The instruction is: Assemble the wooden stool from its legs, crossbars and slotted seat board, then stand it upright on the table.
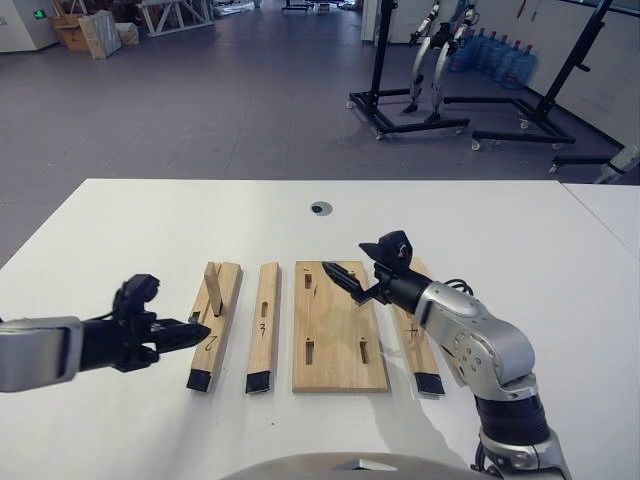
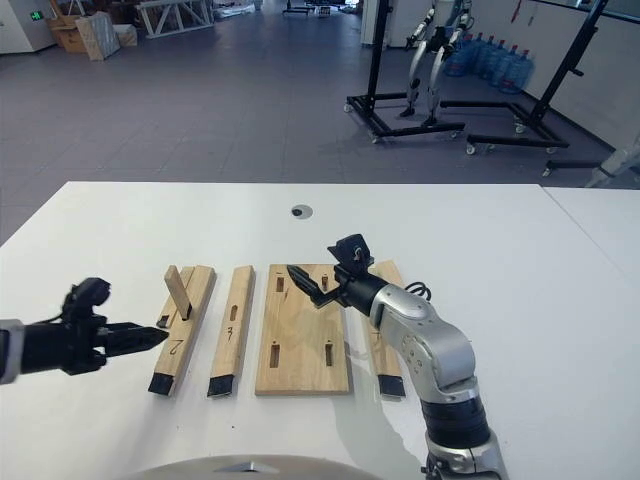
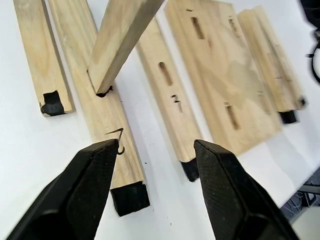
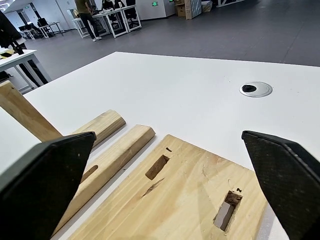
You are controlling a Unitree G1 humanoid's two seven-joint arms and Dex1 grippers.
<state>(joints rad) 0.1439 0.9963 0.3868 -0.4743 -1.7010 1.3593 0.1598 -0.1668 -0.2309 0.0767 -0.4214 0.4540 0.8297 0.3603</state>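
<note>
Nearest on the left, the left gripper hovers low over the white surface with its jaws partly open, the tips close to the leg marked 2. A short crossbar stands tilted in the slot of this leg. Next lie the leg marked 3 and the slotted seat board, both flat. The right gripper hangs over the far end of the board, jaws wide, and its arm partly covers one more leg.
</note>
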